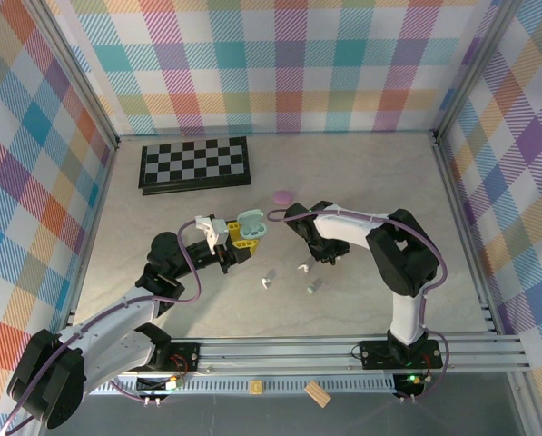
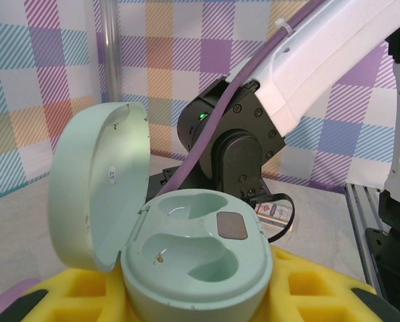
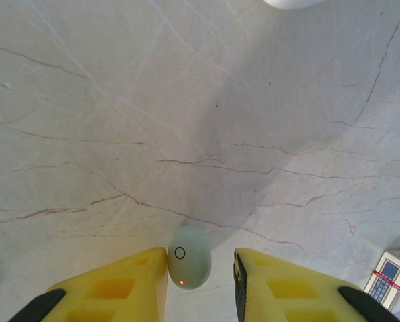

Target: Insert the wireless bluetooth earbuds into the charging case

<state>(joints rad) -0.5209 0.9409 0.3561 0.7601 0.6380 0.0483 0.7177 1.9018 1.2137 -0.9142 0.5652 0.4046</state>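
Observation:
The mint green charging case stands open with its lid swung to the left and both wells empty. My left gripper is shut on its base with yellow fingers. In the top view the case is held up by the left gripper, and my right gripper hovers just to its right. A mint green earbud rests between the right gripper's open yellow fingers, on the table. Three more earbuds lie loose on the table.
A purple case sits shut behind the grippers. A folded chessboard lies at the back left. A white rounded thing shows at the top edge of the right wrist view. A wooden block rests on the front rail.

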